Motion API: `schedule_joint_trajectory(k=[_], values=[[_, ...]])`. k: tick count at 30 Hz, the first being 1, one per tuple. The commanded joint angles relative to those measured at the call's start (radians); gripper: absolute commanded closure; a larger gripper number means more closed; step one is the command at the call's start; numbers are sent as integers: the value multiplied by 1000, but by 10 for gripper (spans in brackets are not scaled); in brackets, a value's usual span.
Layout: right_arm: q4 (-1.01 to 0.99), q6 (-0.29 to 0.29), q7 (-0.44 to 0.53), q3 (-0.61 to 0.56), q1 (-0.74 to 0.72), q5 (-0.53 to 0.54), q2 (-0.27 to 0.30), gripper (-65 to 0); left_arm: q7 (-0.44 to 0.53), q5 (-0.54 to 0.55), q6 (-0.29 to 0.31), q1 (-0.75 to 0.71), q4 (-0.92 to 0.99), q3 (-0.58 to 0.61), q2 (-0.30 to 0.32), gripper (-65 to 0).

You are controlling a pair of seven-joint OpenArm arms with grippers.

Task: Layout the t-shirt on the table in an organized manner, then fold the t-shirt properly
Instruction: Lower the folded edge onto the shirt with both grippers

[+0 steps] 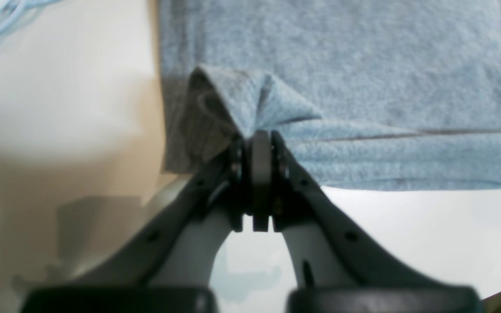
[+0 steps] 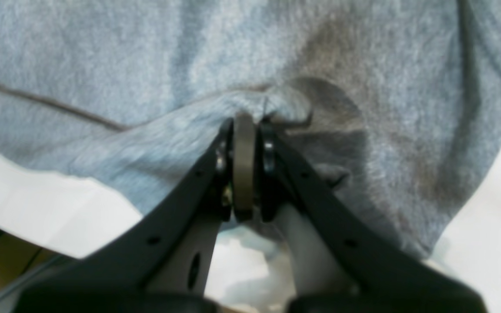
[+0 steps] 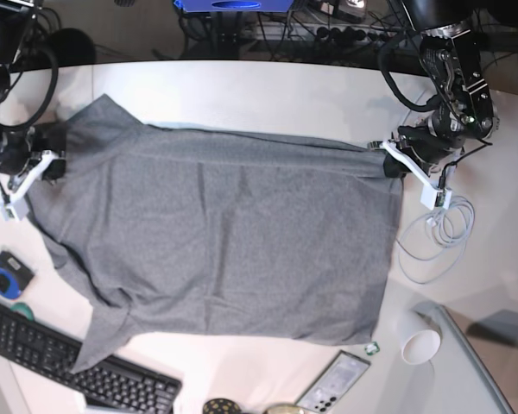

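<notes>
the plain heather-grey cotton t-shirt (image 3: 216, 233) lay spread across the middle of the large smooth white table (image 3: 259, 95), most of its body flat, with shallow wrinkles running across it. a short sleeve (image 3: 99, 336) hung toward seven o'clock, its end over the black keyboard (image 3: 69, 366) at the table's near edge.

at three o'clock, the left gripper (image 3: 388, 164) had its fingers (image 1: 276, 152) pressed together on a pinched-up fold at the shirt's edge; in the left wrist view the cloth rose in a small peak between the pads, and bare white table showed below it. at nine o'clock, the right gripper (image 3: 56, 164) had its fingers (image 2: 268, 152) clamped on a bunched ridge of the same cloth, which draped loosely around them in the right wrist view. between the two grips the far edge of the shirt ran as a nearly straight line.

a coiled white cable (image 3: 436, 233) lay on the table just beside the shirt at four o'clock, near a white paper cup (image 3: 419, 345) lying on its side toward five o'clock. a dark smartphone (image 3: 337, 384) sat near six o'clock, and a small blue and black round object (image 3: 4, 276) lay at eight o'clock, apart from the shirt.
</notes>
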State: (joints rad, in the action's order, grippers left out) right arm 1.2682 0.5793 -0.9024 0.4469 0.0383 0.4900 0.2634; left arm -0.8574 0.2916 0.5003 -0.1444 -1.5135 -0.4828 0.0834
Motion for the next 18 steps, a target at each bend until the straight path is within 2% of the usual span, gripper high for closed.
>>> schedule_joint_trajectory(k=[1, 3, 5, 9, 18], values=[[11, -22, 22, 7, -16, 12, 24, -6, 17, 13, 2, 9, -12, -4, 8, 0], [6, -58, 39, 2, -16, 12, 40, -6, 19, 13, 2, 9, -12, -9, 8, 0], [0, -71, 53, 0, -18, 12, 41, -6, 19, 13, 2, 9, -11, -7, 8, 0], [-25, -72, 56, -1, -31, 12, 41, -6, 20, 11, -52, 30, 20, -3, -4, 0], [-43, -72, 61, -1, -41, 12, 41, -6, 20, 11, -58, 44, 44, -3, -10, 0]])
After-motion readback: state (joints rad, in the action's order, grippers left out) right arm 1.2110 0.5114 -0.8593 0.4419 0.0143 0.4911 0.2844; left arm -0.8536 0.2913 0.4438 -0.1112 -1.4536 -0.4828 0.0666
